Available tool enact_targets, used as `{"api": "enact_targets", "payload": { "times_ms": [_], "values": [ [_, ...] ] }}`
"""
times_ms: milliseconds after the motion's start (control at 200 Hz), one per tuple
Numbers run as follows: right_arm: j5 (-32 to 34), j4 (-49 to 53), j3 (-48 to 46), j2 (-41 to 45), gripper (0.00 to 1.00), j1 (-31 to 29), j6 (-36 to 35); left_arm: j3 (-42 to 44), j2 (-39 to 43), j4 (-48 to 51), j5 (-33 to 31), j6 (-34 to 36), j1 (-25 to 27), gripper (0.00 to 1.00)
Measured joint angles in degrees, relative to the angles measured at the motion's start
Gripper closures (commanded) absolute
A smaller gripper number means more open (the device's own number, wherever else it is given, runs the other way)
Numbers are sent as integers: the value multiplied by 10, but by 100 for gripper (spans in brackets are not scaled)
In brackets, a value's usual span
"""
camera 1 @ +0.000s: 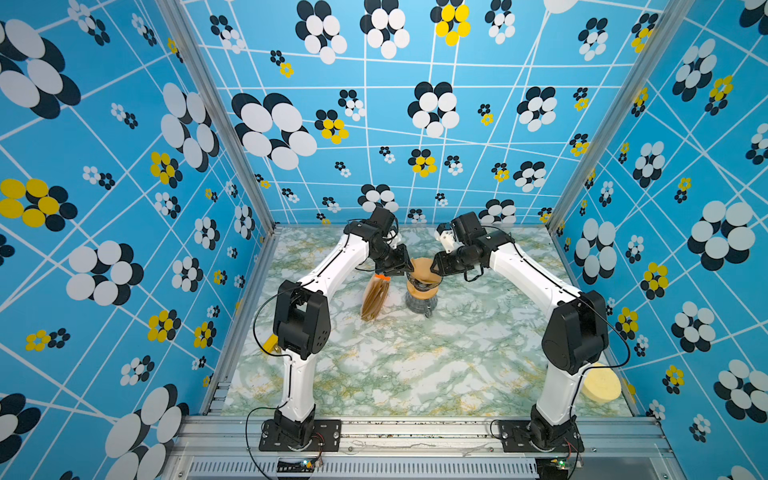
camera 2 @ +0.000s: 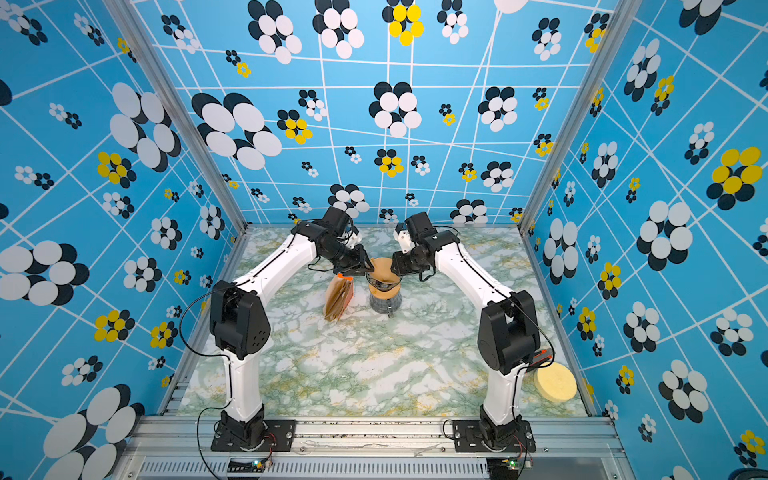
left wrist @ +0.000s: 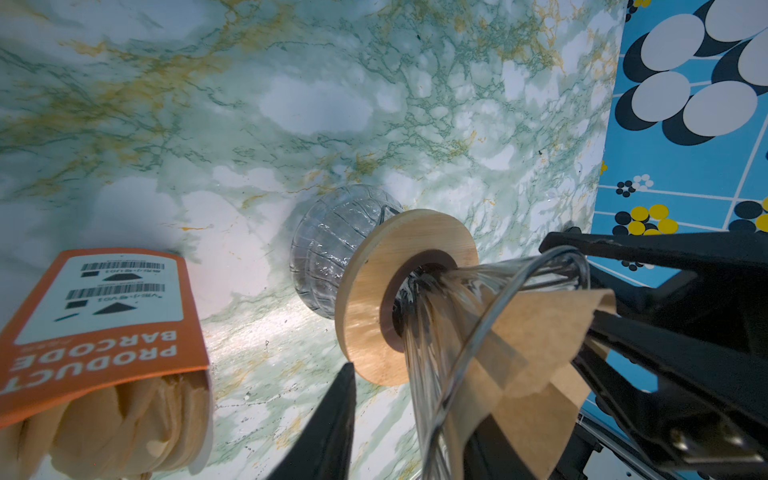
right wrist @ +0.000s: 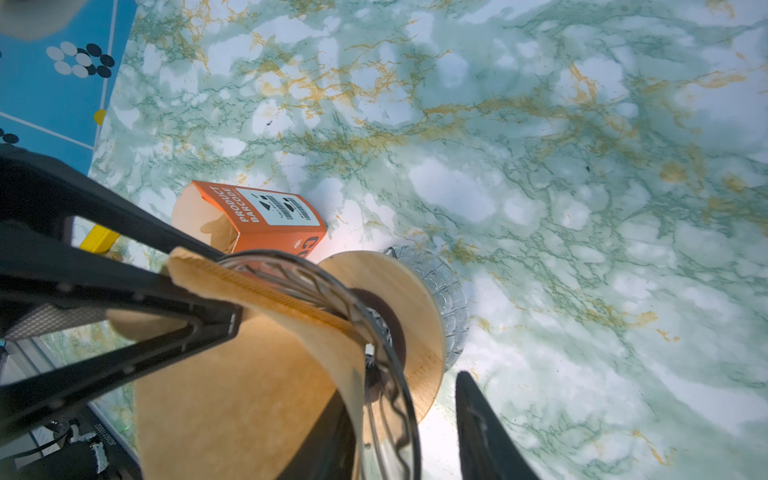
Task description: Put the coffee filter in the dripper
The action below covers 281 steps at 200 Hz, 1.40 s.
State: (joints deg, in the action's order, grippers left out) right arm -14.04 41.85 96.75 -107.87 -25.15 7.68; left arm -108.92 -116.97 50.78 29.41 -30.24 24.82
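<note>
**Filter's in the dripper's mouth, just not seated yet**

In both top views the dripper (camera 1: 424, 284) sits in its wooden ring (camera 1: 422, 293) on the glass jug (camera 1: 419, 305). The stack is near the middle of the bench (camera 1: 415, 374) from front to back, about midway between the side edges. The coffee filter (camera 1: 422, 268) stands in the cone but rides high. The left gripper (camera 1: 401, 270) and right gripper (camera 1: 436, 264) flank it. The filter packet (camera 1: 376, 297) lies just beside the jug, on the side toward the left edge.

Left wrist view: the left gripper's jaws are apart, astride the glass wall, and clamped on nothing we can see. A flap of the coffee filter (left wrist: 536, 332) pokes out past the rim.

Right wrist view: same deal for the right gripper (right wrist: 349, 345), jaws apart. One finger is inside, lying against the coffee filter (right wrist: 249, 395), and the other is outside, just clear of the glass.

So we reckon this is the seating step. Next up, as we see it: nudge the paper down onto the ribs evenly from both sides. Go light so the dripper doesn't tip out of the ring, then back out without dragging the filter along.
</note>
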Motion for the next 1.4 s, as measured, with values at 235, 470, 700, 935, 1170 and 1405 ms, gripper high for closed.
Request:
{"api": "enact_targets", "payload": {
  "times_ms": [235,470,700,935,1170,1405],
  "values": [
    [0,3,-9,0,61,0,0,0,-9,0,2,1,0,64],
    [0,3,-12,0,65,-4,0,0,-17,-2,10,3,0,68],
    [0,2,-14,0,63,-5,0,0,-17,-2,12,3,0,70],
    [0,5,-15,0,42,-7,1,-1,-17,-1,12,2,0,69],
    [0,12,-14,1,38,-19,2,-7,-17,-2,13,2,0,62],
    [-1,15,-4,1,37,-24,2,-33,-17,14,11,13,0,59]
  ]
}}
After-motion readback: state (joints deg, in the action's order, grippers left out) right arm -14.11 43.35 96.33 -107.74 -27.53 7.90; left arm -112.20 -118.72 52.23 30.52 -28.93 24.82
